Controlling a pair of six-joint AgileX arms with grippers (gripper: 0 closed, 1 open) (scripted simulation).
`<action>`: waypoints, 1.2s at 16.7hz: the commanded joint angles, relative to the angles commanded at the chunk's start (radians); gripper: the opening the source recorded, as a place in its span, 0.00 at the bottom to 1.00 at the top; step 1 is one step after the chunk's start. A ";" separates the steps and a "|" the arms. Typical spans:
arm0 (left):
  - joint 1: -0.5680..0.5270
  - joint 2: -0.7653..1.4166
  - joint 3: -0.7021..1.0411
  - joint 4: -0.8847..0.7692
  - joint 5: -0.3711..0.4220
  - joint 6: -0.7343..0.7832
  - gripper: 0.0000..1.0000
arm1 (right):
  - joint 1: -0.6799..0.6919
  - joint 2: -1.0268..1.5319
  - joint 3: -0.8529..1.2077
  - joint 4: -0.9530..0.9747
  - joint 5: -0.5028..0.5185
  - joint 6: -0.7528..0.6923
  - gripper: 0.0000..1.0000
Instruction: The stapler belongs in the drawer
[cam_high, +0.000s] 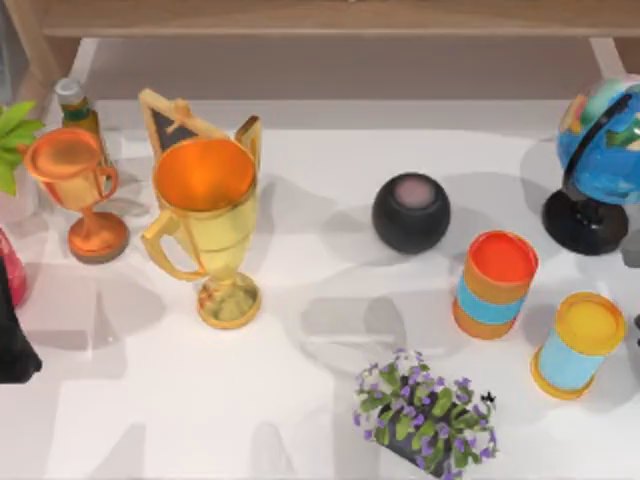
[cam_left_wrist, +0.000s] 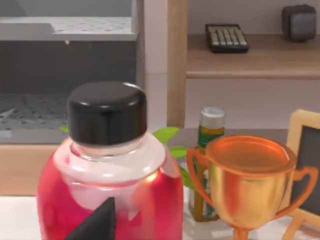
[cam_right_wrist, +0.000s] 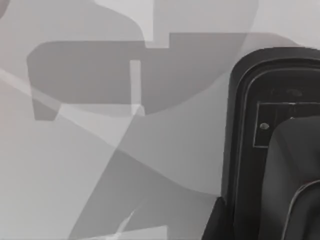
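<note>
The red bottle (cam_left_wrist: 107, 200) with its black cap (cam_left_wrist: 106, 112) is sitting closest to the lens on my left wrist, and a dark wedge of my left gripper (cam_left_wrist: 96, 225) is showing right in front of it. I cannot tell whether that gripper is open or closed. From above, my left arm (cam_high: 14, 340) is hanging at the table's edge, well to the left of the gold trophy (cam_high: 205, 225), with the bottle just beside it.

Between that edge and the gold trophy, the small orange trophy (cam_high: 75, 185) is standing upright, with a green bottle (cam_high: 78, 112) just behind it. A framed chalkboard (cam_high: 170, 122) is leaning right behind the gold trophy. To the trophy's right, a black round speaker (cam_high: 411, 212) is resting on the white table (cam_high: 300, 420). Farther right are an orange-topped can (cam_high: 493, 285), a yellow-topped can (cam_high: 578, 345) and a globe (cam_high: 600, 150). A pot of purple flowers (cam_high: 425, 415) is standing nearer the front edge, right of the trophy.

Beyond the bottle, a grey open box (cam_left_wrist: 65, 75), perhaps the drawer, is standing beside a wooden shelf (cam_left_wrist: 250, 57) carrying a calculator (cam_left_wrist: 226, 37).

My right wrist camera is looking down on bare table beside a black moulded body (cam_right_wrist: 250, 125). I cannot tell whether it is the stapler, nor whether my right gripper is open or closed.
</note>
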 joint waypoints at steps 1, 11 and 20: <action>0.000 0.000 0.000 0.000 0.000 0.000 1.00 | 0.000 0.000 0.000 0.000 0.000 0.000 0.00; 0.000 0.000 0.000 0.000 0.000 0.000 1.00 | -0.066 -0.021 0.029 -0.044 0.126 -0.007 0.00; 0.000 0.000 0.000 0.000 0.000 0.000 1.00 | -0.007 -0.063 0.063 -0.123 0.009 -0.002 0.00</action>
